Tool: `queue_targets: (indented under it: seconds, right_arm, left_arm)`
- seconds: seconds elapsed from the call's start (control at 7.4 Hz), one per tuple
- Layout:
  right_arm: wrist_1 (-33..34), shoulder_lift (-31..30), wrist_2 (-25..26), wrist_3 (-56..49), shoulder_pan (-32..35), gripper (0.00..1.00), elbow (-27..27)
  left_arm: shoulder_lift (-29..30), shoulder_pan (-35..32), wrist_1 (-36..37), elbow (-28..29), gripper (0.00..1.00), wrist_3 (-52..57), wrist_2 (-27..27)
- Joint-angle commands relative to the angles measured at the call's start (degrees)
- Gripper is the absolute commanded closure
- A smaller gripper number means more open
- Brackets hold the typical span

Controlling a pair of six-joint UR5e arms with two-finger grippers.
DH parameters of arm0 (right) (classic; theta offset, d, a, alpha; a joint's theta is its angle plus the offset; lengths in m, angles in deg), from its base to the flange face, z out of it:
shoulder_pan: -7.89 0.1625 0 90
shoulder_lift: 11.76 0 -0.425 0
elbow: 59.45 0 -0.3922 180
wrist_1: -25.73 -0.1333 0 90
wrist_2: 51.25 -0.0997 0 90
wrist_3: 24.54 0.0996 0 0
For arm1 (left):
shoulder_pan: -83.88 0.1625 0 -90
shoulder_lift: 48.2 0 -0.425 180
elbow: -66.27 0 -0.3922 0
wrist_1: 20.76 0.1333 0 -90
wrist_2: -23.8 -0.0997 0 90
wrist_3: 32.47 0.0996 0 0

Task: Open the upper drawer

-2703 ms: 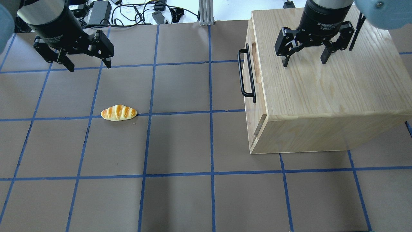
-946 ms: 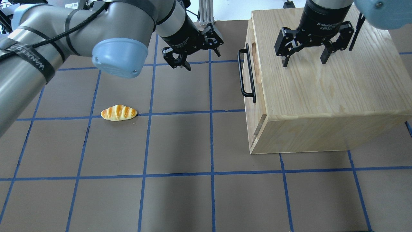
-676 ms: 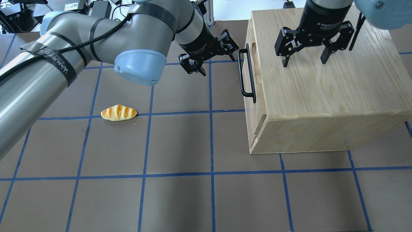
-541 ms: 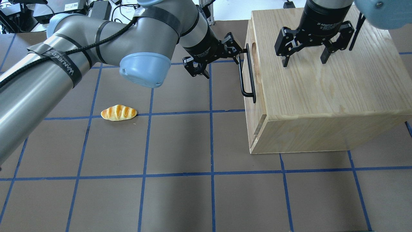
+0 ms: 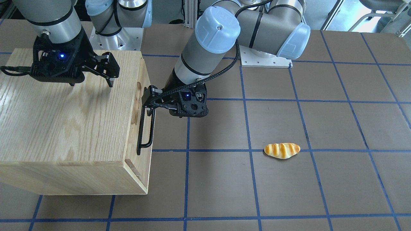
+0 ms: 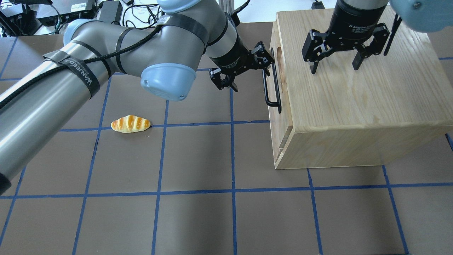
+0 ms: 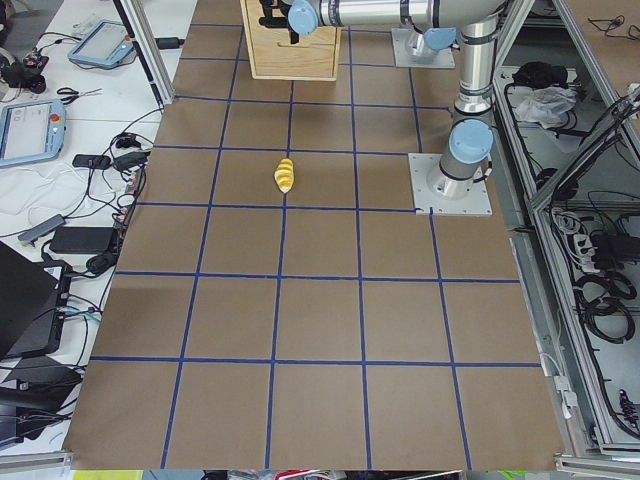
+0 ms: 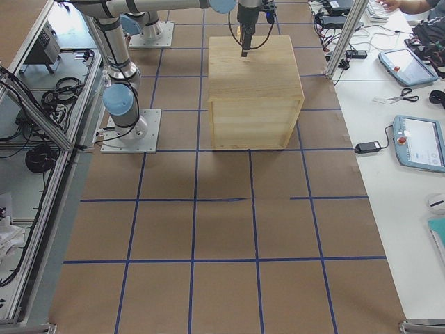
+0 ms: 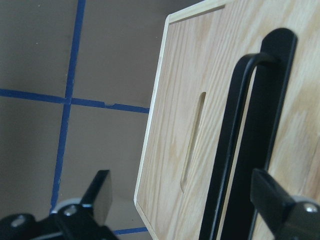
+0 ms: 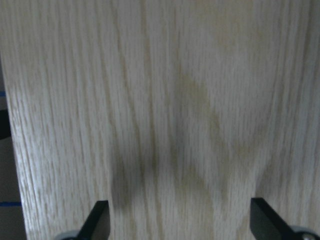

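The upper drawer (image 6: 283,89) is closed in the front of the oak cabinet (image 6: 354,99). Its black bar handle (image 6: 271,83) and oval notch (image 6: 279,58) face the table's middle. My left gripper (image 6: 252,76) is open at the handle's far end. In the left wrist view the handle (image 9: 227,165) stands between the open fingers (image 9: 97,200), nearer the right one. In the front-facing view the left gripper (image 5: 148,107) reaches the handle (image 5: 146,134). My right gripper (image 6: 334,67) is open and empty just above the cabinet top (image 10: 175,100).
A yellow bread roll (image 6: 130,124) lies on the brown mat left of the cabinet, apart from both arms; it also shows in the front-facing view (image 5: 282,150). Cables and power bricks (image 6: 113,9) lie beyond the mat's far edge.
My left arm has swung from the far left across to the cabinet and brought its open gripper up to the drawer handle. The right gripper, drawer and roll have not moved.
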Motion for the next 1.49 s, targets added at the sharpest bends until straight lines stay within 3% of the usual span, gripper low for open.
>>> queue_targets:
  seconds: [0.0, 0.95, 1.22, 1.35]
  right_arm:
    - [0.0, 0.0, 0.0, 0.05, 0.0, 0.0, 0.0]
    - [0.0, 0.0, 0.0, -0.04, 0.0, 0.0, 0.0]
    - [0.0, 0.0, 0.0, 0.05, 0.0, 0.0, 0.0]
    - [0.0, 0.0, 0.0, 0.05, 0.0, 0.0, 0.0]
  left_arm:
    - [1.04, -0.22, 1.57, 0.04, 0.0, 0.03, 0.04]
    - [1.4, 0.12, 1.59, -0.22, 0.0, 2.57, -1.01]
    - [1.48, 0.39, 1.5, -0.31, 0.0, 7.04, -7.5]
    - [1.48, 0.48, 1.5, -0.31, 0.0, 7.33, -7.61]
